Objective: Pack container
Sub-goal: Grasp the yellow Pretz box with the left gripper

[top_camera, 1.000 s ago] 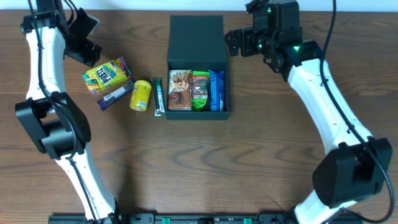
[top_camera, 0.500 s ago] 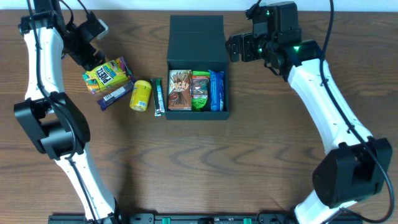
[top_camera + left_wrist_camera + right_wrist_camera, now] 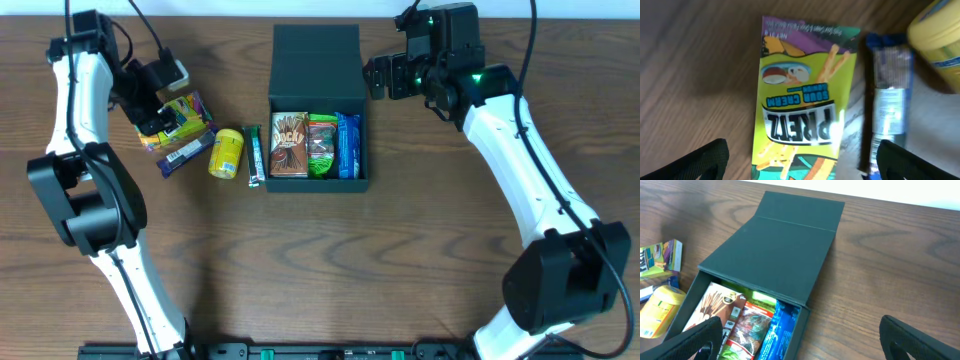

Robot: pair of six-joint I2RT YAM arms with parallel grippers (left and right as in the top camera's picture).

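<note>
From overhead, the container is sitting at 12 o'clock on the desk, its lid lying open flat toward the far edge. Its tray is already carrying a brown stick-biscuit box, a green-and-red packet and a blue packet side by side. At 9 o'clock of it, a dark slim bar, a yellow tub, a wrapped bar and a yellow-green Pretz packet are lying on the wood. The left hand is hovering over the Pretz packet, released and grasping nothing. The right hand is hanging just at 3 o'clock of the lid, also spread wide and empty. Through the left wrist camera, the fingertips are straddling both the Pretz packet and the wrapped bar just beside it at 3 o'clock, so a closing grasp is risking pinching both or dragging the bar along. The packet is lying flat and glossy, so it is likely to be slipping or buckling under a squeeze. Through the right wrist camera, the tray is looking nearly full across its width, so a further packet may be ending up propped on the others and blocking the lid. The right hand, being so near that lid, could also be nudging it.
</note>
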